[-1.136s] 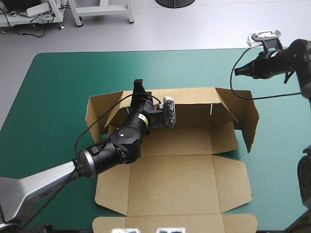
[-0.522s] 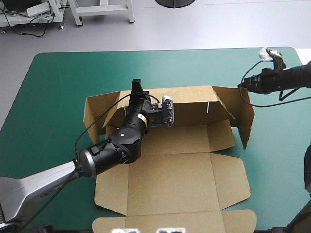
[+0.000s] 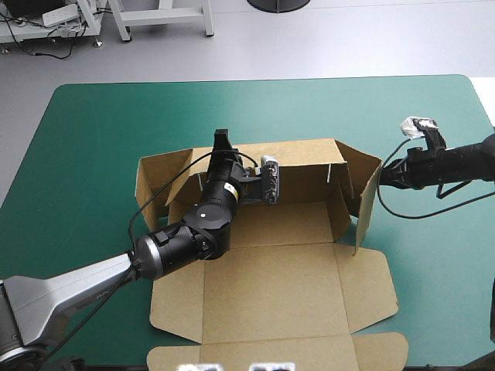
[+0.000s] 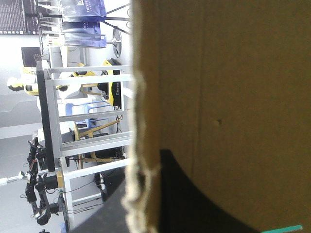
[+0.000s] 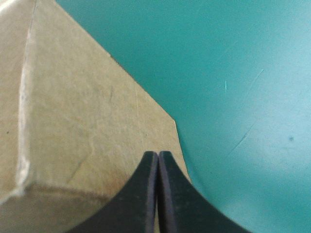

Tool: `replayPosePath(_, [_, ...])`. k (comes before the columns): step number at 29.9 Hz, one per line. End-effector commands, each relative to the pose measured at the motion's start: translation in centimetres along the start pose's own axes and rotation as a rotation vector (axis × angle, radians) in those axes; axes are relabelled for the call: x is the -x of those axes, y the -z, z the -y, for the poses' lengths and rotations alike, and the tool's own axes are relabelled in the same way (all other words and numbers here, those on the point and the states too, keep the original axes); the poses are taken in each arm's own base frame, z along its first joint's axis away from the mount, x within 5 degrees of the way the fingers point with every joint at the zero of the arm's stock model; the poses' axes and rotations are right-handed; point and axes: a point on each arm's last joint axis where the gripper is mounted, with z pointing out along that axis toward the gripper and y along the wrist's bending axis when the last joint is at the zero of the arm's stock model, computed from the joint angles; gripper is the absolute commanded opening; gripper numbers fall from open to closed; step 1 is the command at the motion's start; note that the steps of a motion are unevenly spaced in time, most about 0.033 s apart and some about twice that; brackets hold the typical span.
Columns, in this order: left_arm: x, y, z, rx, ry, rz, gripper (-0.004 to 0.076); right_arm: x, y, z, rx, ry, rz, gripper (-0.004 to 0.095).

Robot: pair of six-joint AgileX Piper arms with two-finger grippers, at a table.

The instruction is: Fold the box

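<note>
The box (image 3: 271, 286) lies in the middle of the teal-green cover (image 3: 93, 139), with its lid part flat and its back wall (image 3: 309, 158) raised. The left gripper (image 3: 221, 137) has its jaws almost closed on the upper edge of this wall, with the board between them. The right gripper (image 3: 385, 175) has its jaws fully closed on nothing, and their joined tip touches the outer face of the right side flap (image 3: 365, 202), which stands tilted inward just ahead of them. We judge that the step in hand is to turn this flap in beside the wall. To do it well, we would push slowly and near the crease while the left jaws hold the wall upright, so that the box does not slide. The left arm (image 3: 193, 232) hides part of the wall and the floor panel. In the left wrist view the board covers about the right half, so the depth of that grip is hard to judge.
</note>
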Motion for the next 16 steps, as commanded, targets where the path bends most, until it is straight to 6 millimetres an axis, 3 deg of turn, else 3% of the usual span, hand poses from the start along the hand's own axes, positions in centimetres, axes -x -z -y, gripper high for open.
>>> replayPosePath(1, [-0.2, 1.2, -2.0, 0.072, 0.027, 0.0, -0.0006, 0.2, 2.0, -2.9, 0.046, 0.067, 0.073, -0.0025])
replayPosePath(8, [-0.1, 1.2, -1.9, 0.066, 0.052, 0.001, -0.0006, -0.7, 2.6, -4.3, 0.043, 0.163, 0.095, -0.0025])
replayPosePath(16, [-0.1, 1.2, -1.9, 0.064, 0.052, 0.007, -0.0006, -1.0, 2.5, -3.9, 0.006, 0.191, 0.064, -0.002])
